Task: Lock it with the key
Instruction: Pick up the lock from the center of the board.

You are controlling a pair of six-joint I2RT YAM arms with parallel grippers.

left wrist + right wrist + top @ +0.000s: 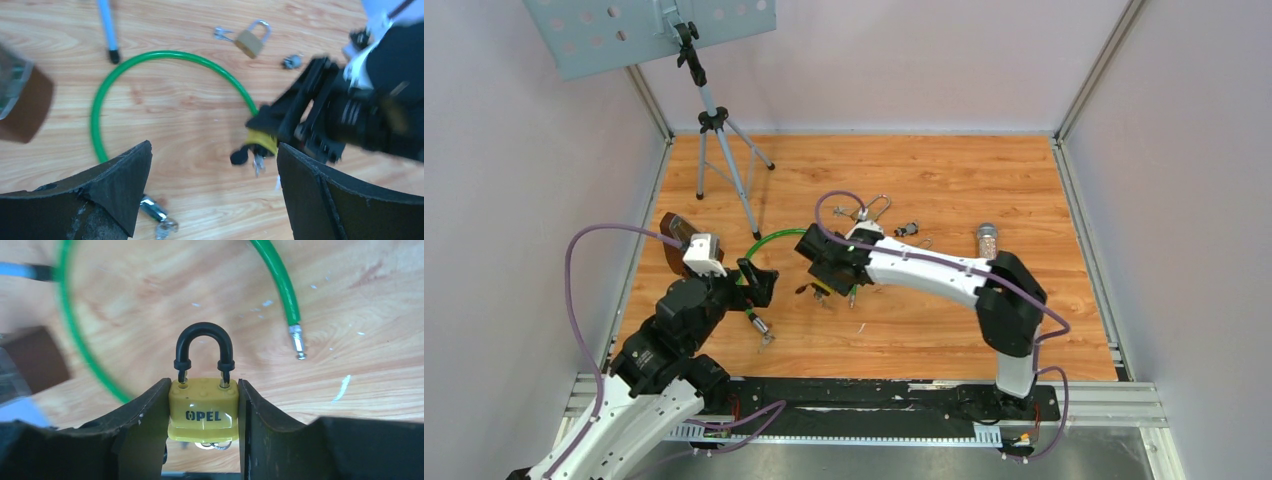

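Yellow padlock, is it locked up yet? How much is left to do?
Done: the right gripper has the yellow padlock clamped by its body, black shackle pointing out. In hand: the keys hang at its underside, and the left gripper is open and empty nearby. Left to do: grip a key and turn it. Whether the shackle is latched, the pictures do not show.

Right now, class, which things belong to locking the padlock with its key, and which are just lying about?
In the job: yellow padlock, its keys, right tool gripping it, left tool open.
Lying about: green cable, brass padlock, tripod, silver cylinder.
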